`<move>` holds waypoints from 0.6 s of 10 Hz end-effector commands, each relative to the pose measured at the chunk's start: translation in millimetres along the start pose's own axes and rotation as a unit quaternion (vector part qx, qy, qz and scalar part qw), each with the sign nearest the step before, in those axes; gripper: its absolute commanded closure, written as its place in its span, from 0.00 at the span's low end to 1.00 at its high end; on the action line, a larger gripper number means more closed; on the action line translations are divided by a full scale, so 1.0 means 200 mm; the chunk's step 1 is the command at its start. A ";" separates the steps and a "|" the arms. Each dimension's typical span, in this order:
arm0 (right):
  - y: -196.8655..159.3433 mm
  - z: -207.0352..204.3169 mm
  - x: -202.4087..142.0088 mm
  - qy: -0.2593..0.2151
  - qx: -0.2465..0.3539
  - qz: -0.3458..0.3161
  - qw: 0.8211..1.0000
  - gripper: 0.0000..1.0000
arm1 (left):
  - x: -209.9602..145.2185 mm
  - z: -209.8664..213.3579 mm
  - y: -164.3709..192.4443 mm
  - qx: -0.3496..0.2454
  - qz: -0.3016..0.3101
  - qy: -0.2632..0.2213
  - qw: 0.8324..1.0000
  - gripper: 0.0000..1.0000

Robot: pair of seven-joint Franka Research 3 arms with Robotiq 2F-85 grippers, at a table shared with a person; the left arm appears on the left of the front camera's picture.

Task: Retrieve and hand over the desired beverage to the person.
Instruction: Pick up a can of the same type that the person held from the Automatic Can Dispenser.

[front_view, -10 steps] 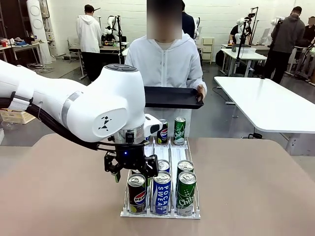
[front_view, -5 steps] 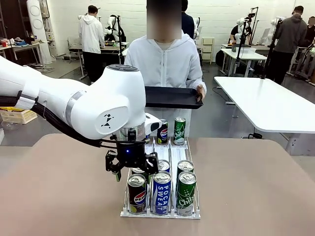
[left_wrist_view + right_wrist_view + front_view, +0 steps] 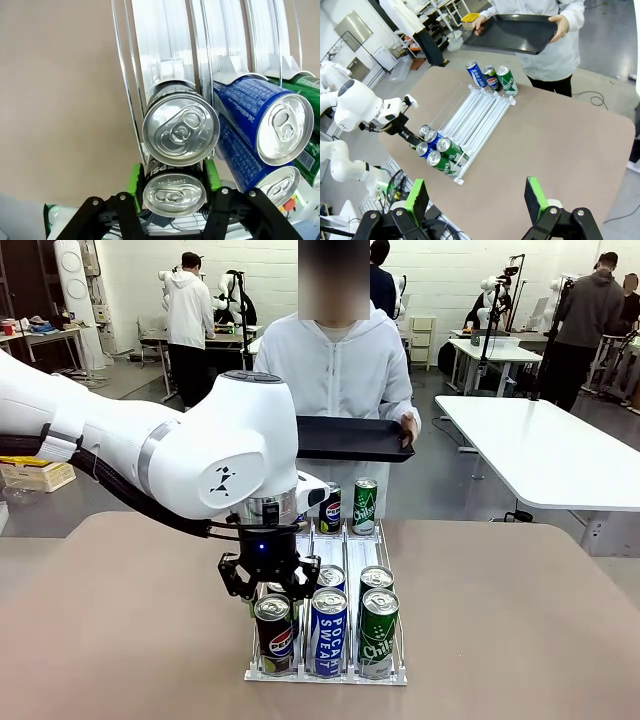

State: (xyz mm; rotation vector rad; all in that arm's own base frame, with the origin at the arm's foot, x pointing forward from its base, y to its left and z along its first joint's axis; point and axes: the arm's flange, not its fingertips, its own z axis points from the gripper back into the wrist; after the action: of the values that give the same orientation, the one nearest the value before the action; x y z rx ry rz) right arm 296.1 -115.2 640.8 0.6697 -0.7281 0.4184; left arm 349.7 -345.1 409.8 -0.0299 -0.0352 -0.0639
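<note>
grip: my left gripper (image 3: 272,590) is clamped on the top of the front cola can (image 3: 275,635), with the green pads (image 3: 134,180) on either side just under its rim.
can: it stands at the near end of the left lane in the wire rack (image 3: 325,677), just beside the blue can (image 3: 328,632).
other hand: my right gripper (image 3: 476,202) hangs high over the table (image 3: 560,130), pads wide apart, holding nothing.
person: the person (image 3: 340,370) stands at the far side holding a black tray (image 3: 350,438) level, well apart from the can.
risk, lift: the hold looks shallow, so i judge the can could slip or tilt if i pull up fast.
risk, rack: the second cola can (image 3: 180,129) lies right behind and will likely roll forward. a skewed lift could snag the lane wires and drag the rack.
risk, choice: i cannot tell which drink is wanted.
</note>
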 end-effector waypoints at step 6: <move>0.00 -0.01 0.01 -0.012 0.017 0.005 1.000 0.00 | -0.01 0.11 -0.01 0.012 0.035 0.084 0.996 1.00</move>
State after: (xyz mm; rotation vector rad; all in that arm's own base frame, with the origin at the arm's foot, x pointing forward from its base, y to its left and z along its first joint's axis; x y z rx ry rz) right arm 296.1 -115.2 640.8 0.6697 -0.7281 0.4185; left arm 353.7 -344.3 413.9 -0.0239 0.0423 -0.0209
